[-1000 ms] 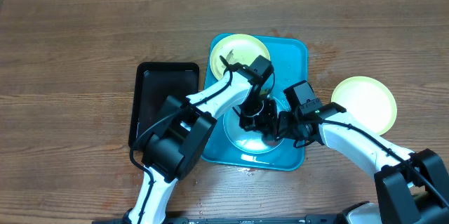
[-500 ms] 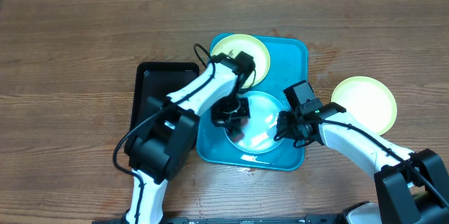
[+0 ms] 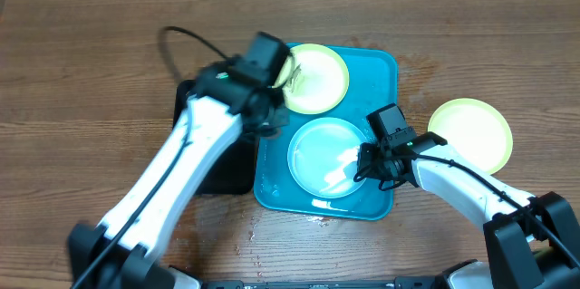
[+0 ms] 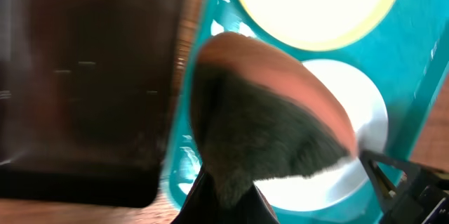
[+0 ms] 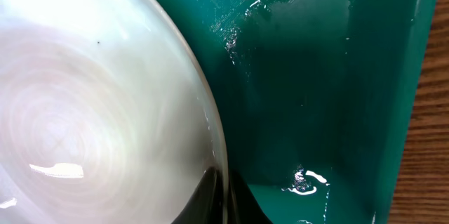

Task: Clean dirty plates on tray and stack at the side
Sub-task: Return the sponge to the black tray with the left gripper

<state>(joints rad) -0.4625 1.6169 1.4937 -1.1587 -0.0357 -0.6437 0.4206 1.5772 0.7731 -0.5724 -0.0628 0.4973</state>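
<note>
Wooden table (image 3: 91,53), turquoise tray (image 3: 381,81), blue plate (image 3: 326,155)

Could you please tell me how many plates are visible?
3. One yellow-green round plastic plate at the far end of the turquoise rectangular plastic tray, one light blue round plastic plate at its near end, one yellow-green plate right of it on the wooden table. None hidden.

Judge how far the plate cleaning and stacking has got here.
Done: the clean-looking yellow-green plate lies on the table, right of the tray. In hand: the right gripper pinches the rim of the light blue plate in the tray; the left gripper holds a sponge by the tray's left edge. Left: the smeared yellow-green plate, then stacking.
</note>
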